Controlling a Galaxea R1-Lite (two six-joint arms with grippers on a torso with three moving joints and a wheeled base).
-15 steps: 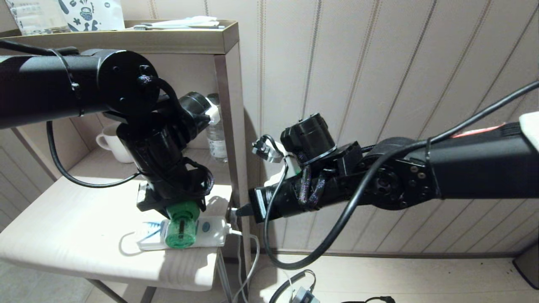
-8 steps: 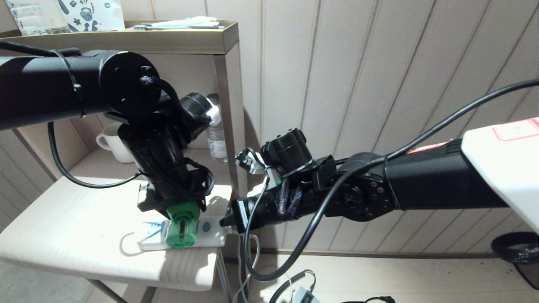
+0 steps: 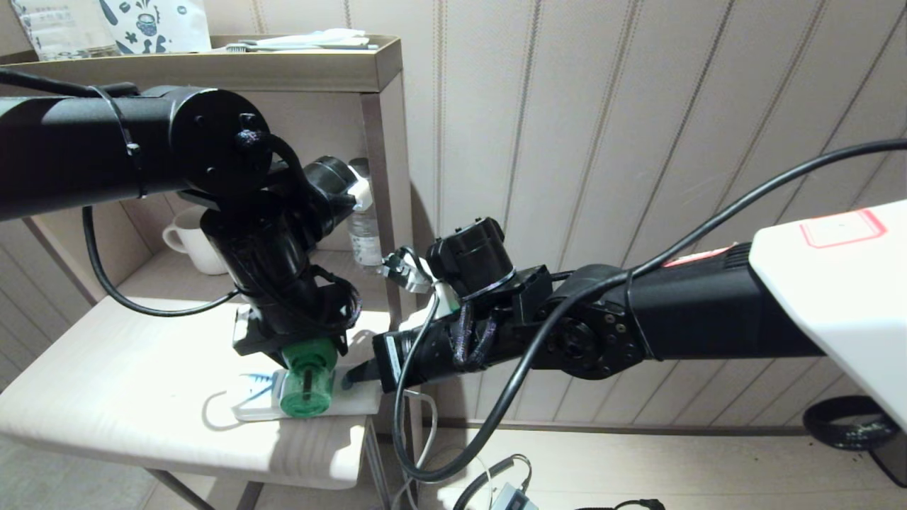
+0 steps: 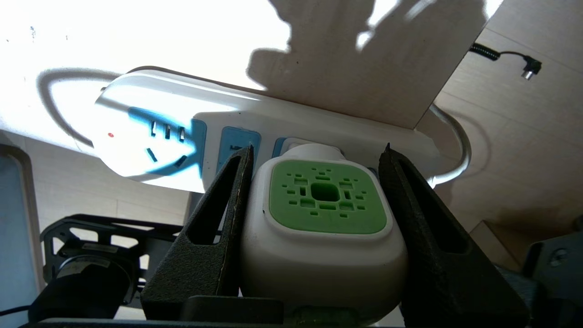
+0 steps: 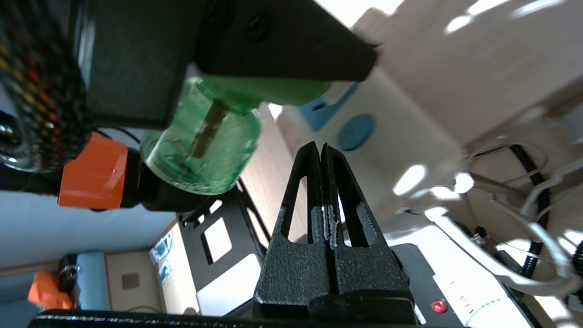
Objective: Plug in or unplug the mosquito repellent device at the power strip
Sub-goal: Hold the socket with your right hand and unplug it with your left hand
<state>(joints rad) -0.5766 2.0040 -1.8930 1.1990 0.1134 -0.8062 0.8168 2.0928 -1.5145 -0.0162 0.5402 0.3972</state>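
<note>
Metal prongs hidden behind mosquito repellent device [image 4: 325,214].

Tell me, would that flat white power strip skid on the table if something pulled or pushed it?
Probably yes. The power strip looks like thin, smooth plastic lying loose on a smooth tabletop, so it likely skids. The right end effector, fingers shut, sits at its switch end, perhaps to brace it. Its cord hangs off the edge and may tug it sideways.

Home corner: panelled wall [image 3: 602,127], mug [image 3: 190,241]
</note>
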